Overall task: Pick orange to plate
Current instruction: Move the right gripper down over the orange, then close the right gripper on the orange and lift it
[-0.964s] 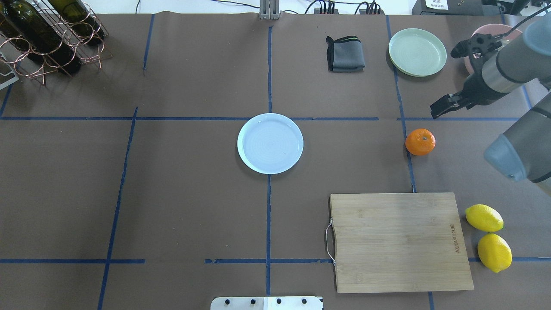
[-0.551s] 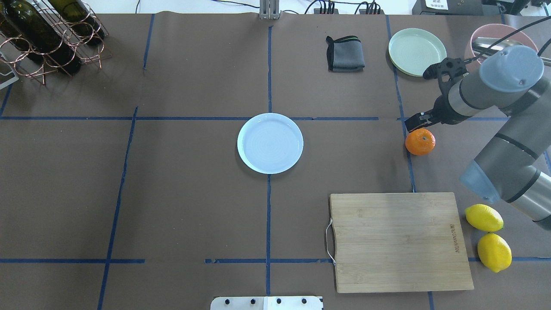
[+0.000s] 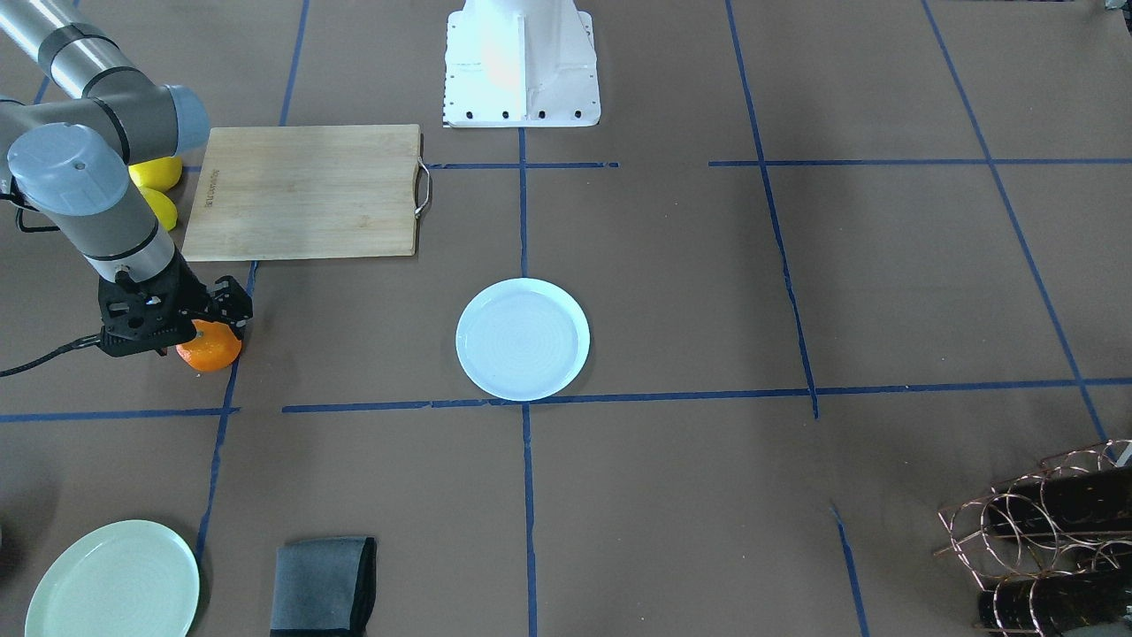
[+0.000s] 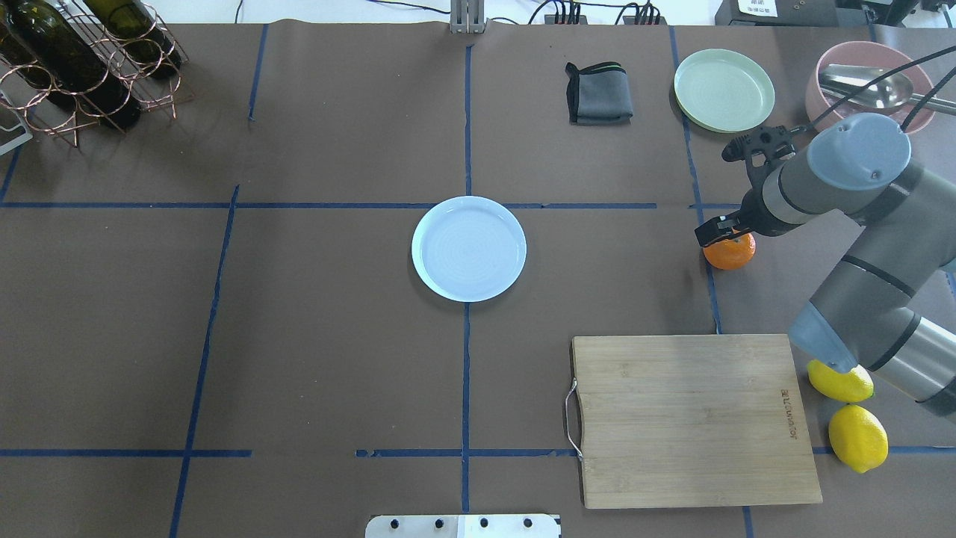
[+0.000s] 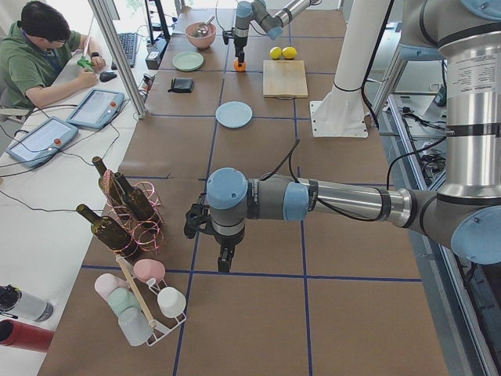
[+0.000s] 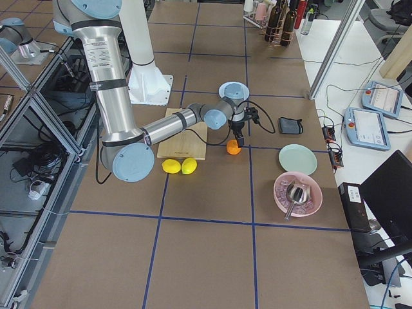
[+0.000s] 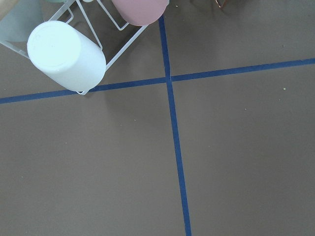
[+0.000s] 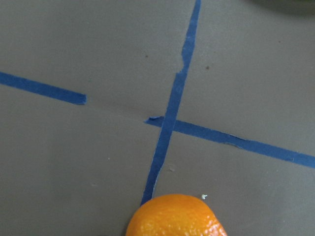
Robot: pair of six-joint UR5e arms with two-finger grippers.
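A brown paper-covered counter (image 4: 336,336) is seen, divided into large squares by blue tape lines (image 4: 466,134). In the left side view an aisle is seen beside it, where one seated operator (image 5: 43,59) works at a side desk carrying two tablets (image 5: 95,107).

One orange (image 4: 733,254) lies on the counter, on a tape line at the robot's right, well apart from the one pale blue plate (image 4: 468,249), which sits at the central tape crossing. The right arm (image 4: 859,157) is bent over the fruit; its jaws appear spread, hanging just above the orange and not closed on it.

Also counted:
- one wooden cutting board (image 4: 691,418);
- two lemons (image 4: 857,437), side by side just off its right edge;
- one pale green plate (image 4: 724,90);
- one folded grey cloth (image 4: 599,93);
- one pink bowl (image 4: 851,48) holding a metal spoon (image 4: 874,84);
- one copper wire rack (image 4: 112,82) of dark bottles at the far left corner.

Bare paper lies between orange and plate. The left arm (image 5: 313,200) is held over bare counter near a cup rack (image 5: 137,301); whether its jaws are spread cannot be told.
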